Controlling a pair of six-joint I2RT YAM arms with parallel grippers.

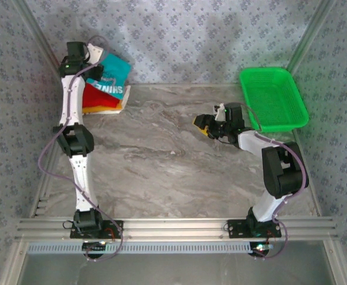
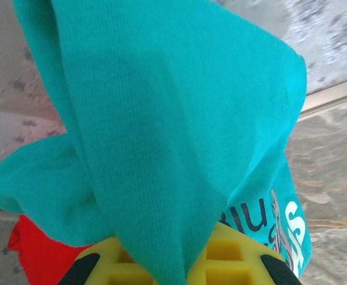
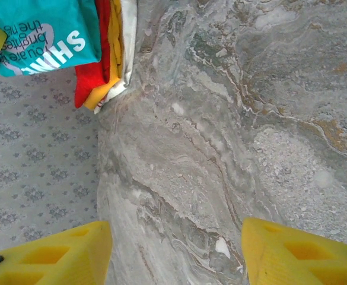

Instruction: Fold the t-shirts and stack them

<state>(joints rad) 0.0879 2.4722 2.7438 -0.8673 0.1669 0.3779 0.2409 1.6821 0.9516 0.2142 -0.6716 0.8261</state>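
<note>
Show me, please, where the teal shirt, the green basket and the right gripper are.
teal shirt [image 1: 115, 70]: overhead view, plain cloth above the lettering.
green basket [image 1: 274, 100]: overhead view, bare mesh floor.
right gripper [image 3: 176, 240]: right wrist view, midway between its yellow fingers.

teal shirt [image 1: 111, 72] lettered white | red shirt [image 1: 96, 96] | green basket [image 1: 277, 101] | grey marbled table [image 1: 161, 160]

The left arm [image 1: 72, 127] stretches well away from the green basket [image 1: 267, 71], the left gripper [image 1: 95, 72] clamped on the teal t-shirt [image 1: 115, 71]. The right arm [image 1: 274, 172] bends sharply, with the right gripper [image 1: 205, 123] near the basket's left side, fingers [image 3: 54, 255] apart and empty.
</note>
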